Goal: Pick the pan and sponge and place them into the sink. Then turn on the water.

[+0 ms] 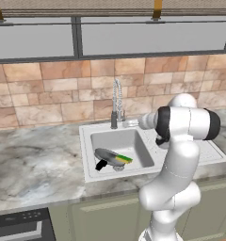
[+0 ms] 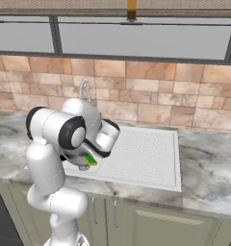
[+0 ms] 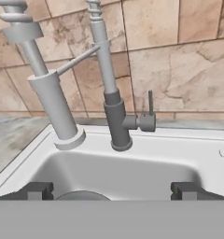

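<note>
The grey pan (image 1: 109, 156) lies in the sink's basin (image 1: 133, 141) with its black handle (image 1: 101, 164) toward the front left. The green and yellow sponge (image 1: 125, 159) rests on the pan's right rim and also peeks out under my arm as the sponge (image 2: 90, 159). My gripper (image 3: 113, 191) is open, its fingertips (image 3: 37, 190) wide apart with nothing between them. It hovers over the basin's back, facing the faucet base (image 3: 118, 122) and the lever (image 3: 150, 106). The gripper (image 1: 128, 124) sits just right of the chrome faucet (image 1: 116, 101). No water stream is in view.
The faucet's spray head (image 3: 54, 105) hangs left of the base. The ribbed draining board (image 2: 144, 153) lies right of the basin. A tiled wall (image 1: 49, 89) rises behind the marble counter (image 1: 35, 164). My own forearm (image 2: 64, 127) covers most of the basin in the right base view.
</note>
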